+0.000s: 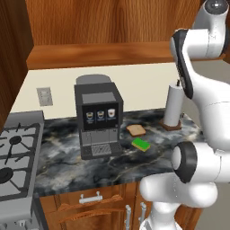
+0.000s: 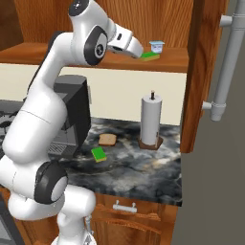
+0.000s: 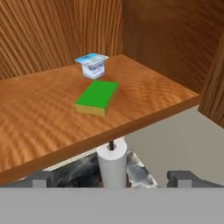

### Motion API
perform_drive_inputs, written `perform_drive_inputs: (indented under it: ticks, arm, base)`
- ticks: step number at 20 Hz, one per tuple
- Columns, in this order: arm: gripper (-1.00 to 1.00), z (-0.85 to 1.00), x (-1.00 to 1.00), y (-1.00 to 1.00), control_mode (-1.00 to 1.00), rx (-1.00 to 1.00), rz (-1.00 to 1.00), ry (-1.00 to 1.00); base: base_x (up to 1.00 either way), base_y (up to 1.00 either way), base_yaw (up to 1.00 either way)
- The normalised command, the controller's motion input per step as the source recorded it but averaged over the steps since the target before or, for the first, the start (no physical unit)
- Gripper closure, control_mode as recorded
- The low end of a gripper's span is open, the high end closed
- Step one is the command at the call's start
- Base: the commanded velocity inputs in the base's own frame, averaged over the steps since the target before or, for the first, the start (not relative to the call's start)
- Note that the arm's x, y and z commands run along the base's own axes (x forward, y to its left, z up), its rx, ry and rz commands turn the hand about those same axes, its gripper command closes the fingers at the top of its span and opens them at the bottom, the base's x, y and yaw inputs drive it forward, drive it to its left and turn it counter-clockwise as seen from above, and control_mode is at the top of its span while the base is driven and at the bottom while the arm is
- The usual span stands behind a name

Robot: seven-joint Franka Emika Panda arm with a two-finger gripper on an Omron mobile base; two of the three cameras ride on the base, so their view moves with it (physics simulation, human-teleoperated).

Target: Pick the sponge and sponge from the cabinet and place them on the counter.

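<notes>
Gripper (image 3: pixel 111 177) spread wide before my flat green-topped yellow sponge (image 3: pixel 97 97) on the reddish-brown cabinet shelf (image 3: pixel 39 122); a careless reach could topple the small white-and-blue cup (image 3: pixel 92 65) (just behind it).

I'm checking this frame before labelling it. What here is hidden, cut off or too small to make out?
- Left base view: the white arm covers the cabinet shelf's right end, so the shelf sponge and the tool cannot be seen there.
- Right base view: the tool's fingertips merge with the flat green-and-yellow sponge on the reddish-brown wooden shelf; contact cannot be told.
- Hand view: the print on the small white-and-blue cup is too blurred to read.
</notes>
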Motion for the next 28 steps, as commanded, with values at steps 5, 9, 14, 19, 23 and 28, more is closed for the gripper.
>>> perform_drive_inputs:
  ticks: [5, 9, 14, 19, 23, 28]
  arm:
    - [-1.0, 0.01, 0.55, -0.08, -1.0, 0.01, 0.0, 0.0]
    - [-1.0, 0.0, 0.45, -0.11, -1.0, 0.0, 0.0, 0.0]
    - [-1.0, 0.0, 0.33, -0.17, -1.0, 0.0, -0.05, 0.0]
    - [-1.0, 0.0, 0.19, -0.1, -1.0, 0.0, -0.09, 0.0]
    - [-1.0, 0.02, 0.0, 0.0, -1.0, 0.0, -0.01, -0.02]
    - [-1.0, -0.12, 0.0, 0.0, -1.0, 0.0, 0.0, 0.0]
  base:
    - [0.0, 0.0, 0.0]
    - [0.0, 0.0, 0.0]
    - [0.0, 0.0, 0.0]
    - [0.0, 0.0, 0.0]
    - [0.0, 0.0, 0.0]
    - [0.0, 0.0, 0.0]
